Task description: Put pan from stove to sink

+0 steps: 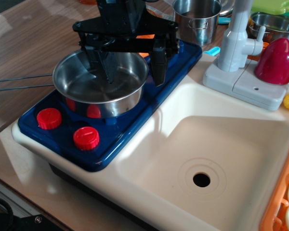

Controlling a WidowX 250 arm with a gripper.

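Observation:
The shiny steel pan (94, 91) sits on the near burner of the dark blue stove (120, 130), its thin wire handle (19, 82) reaching left over the table. My black gripper (132, 72) is open and hangs low over the pan's right rim. One finger (106, 65) is inside the pan, the other finger (159, 67) is outside it over the stove. The cream-white sink (241, 144) with its black drain hole (201, 180) lies to the right, with the grey-white faucet (236, 38) behind it.
A taller steel pot (197, 19) stands behind the stove. A red dome-shaped object (278, 61) sits on the faucet base, and another steel pot (274, 24) stands behind it. Two red knobs (67, 127) sit at the stove's front. An orange rack edge (279, 202) borders the sink's right.

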